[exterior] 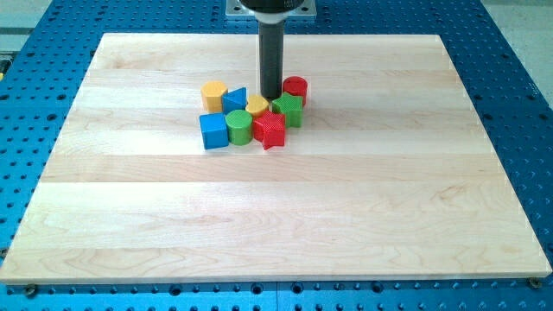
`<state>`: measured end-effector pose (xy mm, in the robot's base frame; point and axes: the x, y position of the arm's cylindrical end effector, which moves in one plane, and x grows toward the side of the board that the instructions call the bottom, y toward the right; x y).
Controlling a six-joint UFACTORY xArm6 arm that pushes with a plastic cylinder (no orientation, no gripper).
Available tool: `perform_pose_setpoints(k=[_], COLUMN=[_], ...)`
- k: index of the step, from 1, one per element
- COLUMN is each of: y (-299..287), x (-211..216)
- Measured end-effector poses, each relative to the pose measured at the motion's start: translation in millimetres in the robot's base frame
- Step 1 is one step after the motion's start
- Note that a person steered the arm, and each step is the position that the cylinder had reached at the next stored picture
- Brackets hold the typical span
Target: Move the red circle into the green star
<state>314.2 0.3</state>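
Note:
The red circle (295, 88) stands at the upper right of a tight cluster of blocks, touching the green star (289, 111) just below it. My tip (270, 96) is at the end of the dark rod, just left of the red circle and above the green star, next to a yellow block (257, 106).
The cluster also holds a yellow hexagon-like block (213, 94), a blue triangle (234, 99), a blue cube (213, 130), a green cylinder (239, 126) and a red star (270, 130). All sit on the wooden board (276, 216), which has a blue perforated table around it.

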Motion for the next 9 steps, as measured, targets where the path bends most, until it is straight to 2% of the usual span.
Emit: perform_pose_setpoints(k=[1, 2, 3, 5, 7, 8, 9], y=[38.1, 81.3, 51.6, 68.5, 24.8, 9.6, -46.1], x=[-10.4, 25.3, 43.8, -13.1, 18.0, 2.7, -11.6])
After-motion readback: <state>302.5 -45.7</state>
